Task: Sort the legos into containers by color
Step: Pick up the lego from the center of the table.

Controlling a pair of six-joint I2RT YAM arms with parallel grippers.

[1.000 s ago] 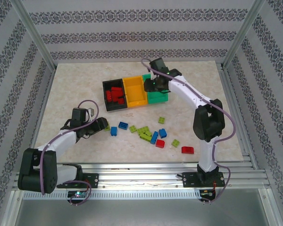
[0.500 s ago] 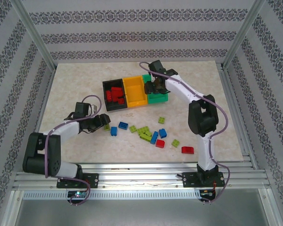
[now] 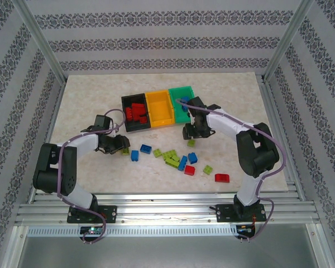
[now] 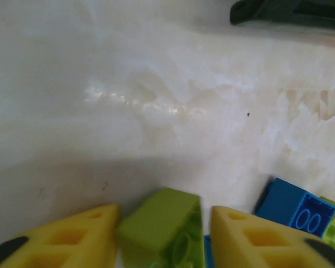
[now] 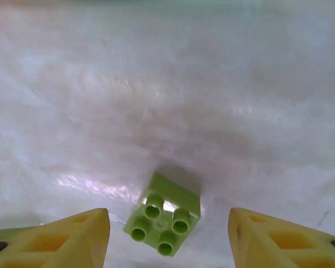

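On the left, my left gripper [image 3: 123, 146] sits low on the worktop [image 3: 89, 95]. Its wrist view shows the yellow fingers [image 4: 72, 240] set narrow around one lime brick [image 4: 162, 229], with the left finger against it and a sliver of gap at the right. One blue brick [image 4: 293, 209] lies just beside, and the raised marks on its face show plainly as two round outlines. Further back stand three joined bins. The black bin [image 3: 124, 111] holds a heap of red bricks [image 3: 137, 111] that I cannot count, the orange-yellow bin [image 3: 159, 109] is in the middle, and the green bin [image 3: 180, 92] is at the right end. In front of the bins I count four loose blue bricks [image 3: 146, 149], two loose red bricks [image 3: 222, 178] and at least five lime ones, some bunched in a lime cluster [image 3: 170, 157]. On the right, my right gripper [image 3: 191, 135] is down near the green bin. Its fingers [image 5: 61, 237] are spread wide either side of one four-stud lime brick [image 5: 164, 220], which lies flat and apart from both.
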